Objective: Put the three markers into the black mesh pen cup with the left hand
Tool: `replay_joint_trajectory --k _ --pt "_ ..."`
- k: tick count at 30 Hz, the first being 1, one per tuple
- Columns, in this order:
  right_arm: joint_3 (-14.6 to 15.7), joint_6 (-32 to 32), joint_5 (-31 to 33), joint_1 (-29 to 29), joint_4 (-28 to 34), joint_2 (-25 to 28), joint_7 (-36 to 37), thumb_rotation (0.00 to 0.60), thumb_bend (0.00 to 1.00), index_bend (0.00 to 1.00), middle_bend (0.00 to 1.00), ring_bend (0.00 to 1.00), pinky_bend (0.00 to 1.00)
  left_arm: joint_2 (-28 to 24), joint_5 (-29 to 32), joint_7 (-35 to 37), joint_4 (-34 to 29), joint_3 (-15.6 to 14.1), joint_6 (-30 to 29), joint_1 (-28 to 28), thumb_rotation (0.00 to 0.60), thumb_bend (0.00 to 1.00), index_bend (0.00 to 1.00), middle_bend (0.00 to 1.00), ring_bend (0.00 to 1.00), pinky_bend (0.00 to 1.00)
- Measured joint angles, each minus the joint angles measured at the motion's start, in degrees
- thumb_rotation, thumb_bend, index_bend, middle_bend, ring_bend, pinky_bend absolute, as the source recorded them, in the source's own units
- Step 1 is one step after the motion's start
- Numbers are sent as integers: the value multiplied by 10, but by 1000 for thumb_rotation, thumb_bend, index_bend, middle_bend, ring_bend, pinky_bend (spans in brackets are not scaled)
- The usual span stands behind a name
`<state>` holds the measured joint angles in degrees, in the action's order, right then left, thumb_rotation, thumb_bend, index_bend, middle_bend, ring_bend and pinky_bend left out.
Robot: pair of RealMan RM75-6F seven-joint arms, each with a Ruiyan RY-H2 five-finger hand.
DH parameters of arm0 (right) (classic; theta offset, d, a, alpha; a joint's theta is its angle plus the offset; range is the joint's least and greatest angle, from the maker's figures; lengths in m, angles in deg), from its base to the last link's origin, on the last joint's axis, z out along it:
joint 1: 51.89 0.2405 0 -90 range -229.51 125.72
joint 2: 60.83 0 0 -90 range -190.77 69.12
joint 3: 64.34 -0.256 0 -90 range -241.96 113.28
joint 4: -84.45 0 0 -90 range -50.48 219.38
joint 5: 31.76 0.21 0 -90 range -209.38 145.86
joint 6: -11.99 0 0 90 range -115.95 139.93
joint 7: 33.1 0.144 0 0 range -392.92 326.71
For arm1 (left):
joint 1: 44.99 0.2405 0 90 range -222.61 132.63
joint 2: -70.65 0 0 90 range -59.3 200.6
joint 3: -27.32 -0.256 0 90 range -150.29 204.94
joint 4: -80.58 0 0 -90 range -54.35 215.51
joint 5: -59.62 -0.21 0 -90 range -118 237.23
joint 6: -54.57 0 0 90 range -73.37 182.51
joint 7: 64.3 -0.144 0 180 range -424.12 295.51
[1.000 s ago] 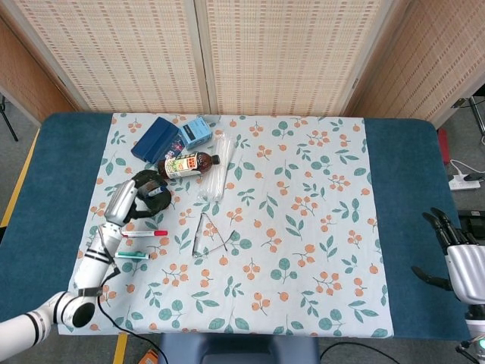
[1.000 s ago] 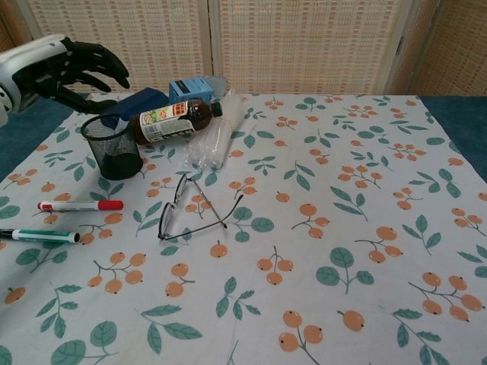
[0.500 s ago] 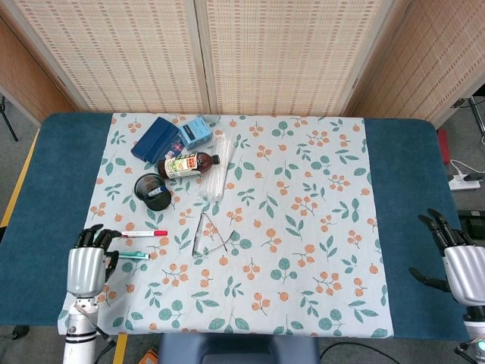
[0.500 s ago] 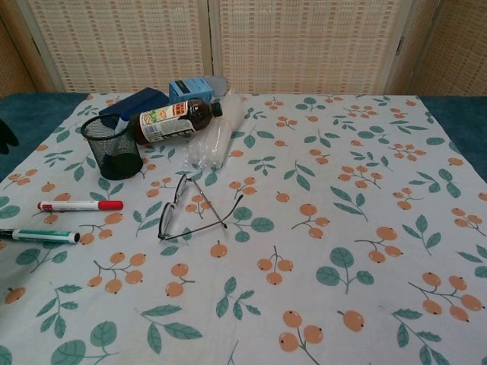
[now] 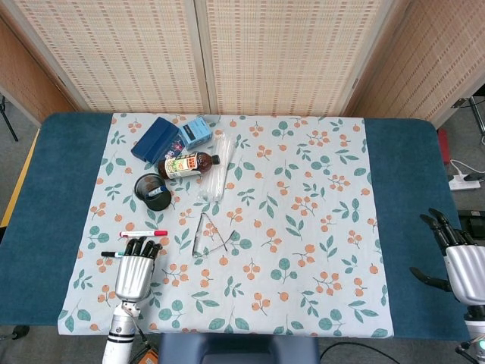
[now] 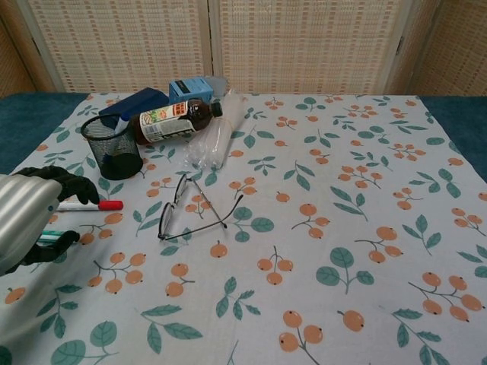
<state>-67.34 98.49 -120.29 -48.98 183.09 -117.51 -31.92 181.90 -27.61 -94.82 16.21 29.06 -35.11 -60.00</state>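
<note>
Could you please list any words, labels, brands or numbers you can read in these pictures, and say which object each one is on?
No text can be read in either view.
Brown bottle: a printed label with red and green marks, lettering too blurred to read.
Light blue box: a dark patch of print, too small to read.
Red marker and green marker: no legible print.
Dark blue box: no visible text.

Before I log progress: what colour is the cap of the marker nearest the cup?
Red cap, clearest in the chest view.
</note>
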Motion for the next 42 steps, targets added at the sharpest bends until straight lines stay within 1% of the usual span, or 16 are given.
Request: replay_joint_trajectory --k 5,7,10,19,24,31,42 --pt "0 2 -2 0 0 1 3 600 0 147 61 279 303 15 8 5 38 18 24 -14 600 299 394 369 233 261" --pt "0 2 -1 0 -1 1 2 600 0 147 61 279 303 19 15 13 54 29 31 -18 600 298 394 371 234 261" --pt "0 -1 -1 1 -1 0 1 600 0 147 61 279 303 21 24 27 70 38 36 -20 600 298 394 375 234 261" --pt "0 -3 1 2 -1 -3 -4 600 0 147 61 279 303 20 29 53 91 36 34 -8 600 299 394 377 238 261" --pt "1 -5 -1 3 -1 -3 -5 600 0 147 61 279 303 20 30 45 93 32 34 -3 600 299 393 371 238 260" --pt "1 -4 -1 3 -1 -3 -5 600 0 147 61 279 303 19 46 31 97 30 59 1 600 298 380 354 237 251" --pt "1 -6 0 4 -2 -4 -5 600 0 147 61 279 303 14 49 20 97 37 65 -4 600 297 379 359 236 250"
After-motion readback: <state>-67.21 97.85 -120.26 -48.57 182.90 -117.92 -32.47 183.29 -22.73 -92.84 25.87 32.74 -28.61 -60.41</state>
